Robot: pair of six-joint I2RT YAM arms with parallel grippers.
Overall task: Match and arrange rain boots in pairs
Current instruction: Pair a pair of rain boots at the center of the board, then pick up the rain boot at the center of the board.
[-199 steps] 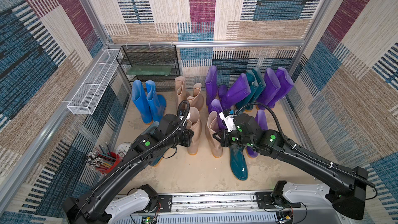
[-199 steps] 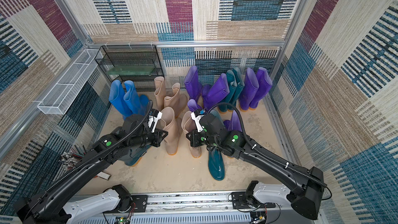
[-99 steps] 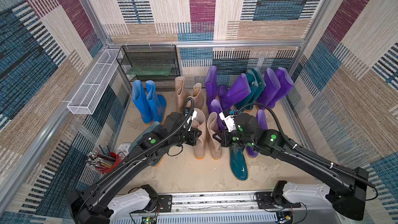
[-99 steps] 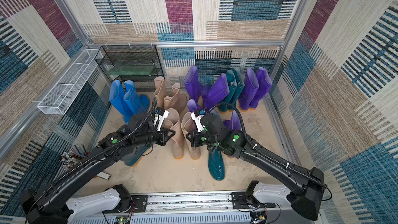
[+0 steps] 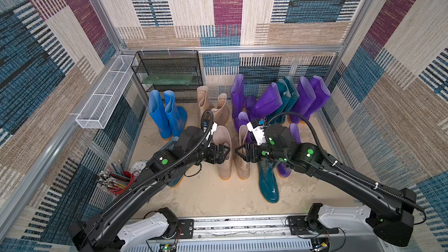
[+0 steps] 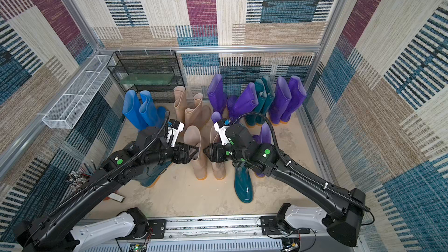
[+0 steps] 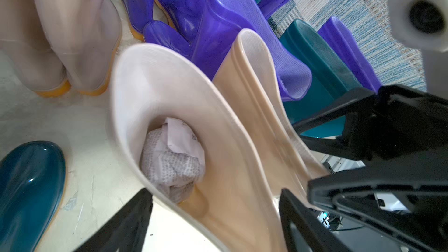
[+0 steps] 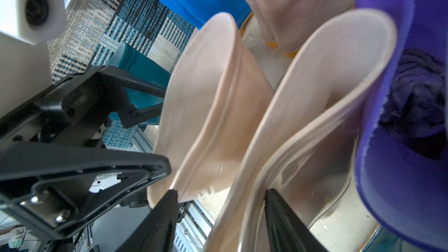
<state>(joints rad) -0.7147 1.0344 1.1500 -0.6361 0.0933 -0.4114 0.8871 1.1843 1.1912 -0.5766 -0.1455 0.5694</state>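
Two beige rain boots stand upright side by side at the front middle, the left one (image 5: 224, 163) (image 6: 200, 163) and the right one (image 5: 243, 166) (image 6: 218, 168). My left gripper (image 5: 227, 152) (image 7: 215, 224) is open, its jaws wide apart on either side of the left boot's cuff (image 7: 169, 98), which has crumpled paper inside. My right gripper (image 5: 237, 152) (image 8: 220, 224) is open too, astride the right boot's rim (image 8: 315, 107). The two grippers face each other, almost tip to tip. A dark teal boot (image 5: 268, 185) lies just right of the pair.
Along the back stand a blue pair (image 5: 164, 115), a beige pair (image 5: 213, 107), purple boots (image 5: 266, 103), a teal pair (image 5: 287, 95) and tall purple ones (image 5: 312, 98). A black mesh shelf (image 5: 169, 76), white wire basket (image 5: 104, 93) and red pencil cup (image 5: 116, 180) are on the left.
My left arm carried its beige boot rightward until it stood beside the other beige boot. Both grippers, shut on the boot cuffs before, now stand open.
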